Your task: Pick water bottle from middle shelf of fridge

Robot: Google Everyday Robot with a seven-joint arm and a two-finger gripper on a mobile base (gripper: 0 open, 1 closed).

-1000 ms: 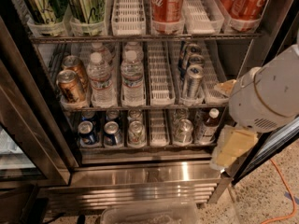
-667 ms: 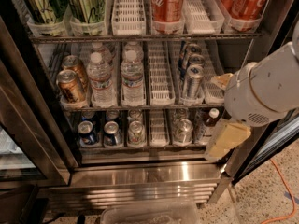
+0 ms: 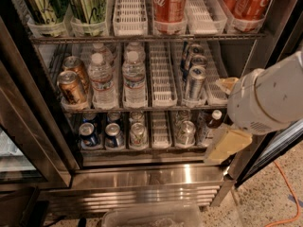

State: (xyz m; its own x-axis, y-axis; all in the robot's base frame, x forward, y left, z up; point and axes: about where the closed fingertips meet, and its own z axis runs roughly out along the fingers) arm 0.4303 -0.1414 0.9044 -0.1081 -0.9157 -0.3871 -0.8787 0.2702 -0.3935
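The fridge (image 3: 142,174) stands open, with three wire tiers in view. On the middle shelf (image 3: 163,86), two clear ribbed water bottles with white caps stand side by side in the slotted lane trays, one on the left (image 3: 101,81) and one on the right (image 3: 134,78). More bottles stand behind them. My gripper (image 3: 227,144), on a bulky white arm (image 3: 270,98), is at the right edge of the fridge opening. It is level with the middle and bottom shelves, well right of the bottles, and touches nothing.
Bronze cans (image 3: 71,86) stand left of the bottles and slim silver-blue cans (image 3: 194,79) to the right. Red cola cans (image 3: 169,4) and green cans (image 3: 87,4) fill the top tier; short blue cans (image 3: 89,135) and a small dark bottle (image 3: 214,119) are on the bottom one. The glass door (image 3: 19,145) hangs open at right.
My arm and gripper have shifted slightly to the left, toward the fridge opening. The bottles and cans have not moved.
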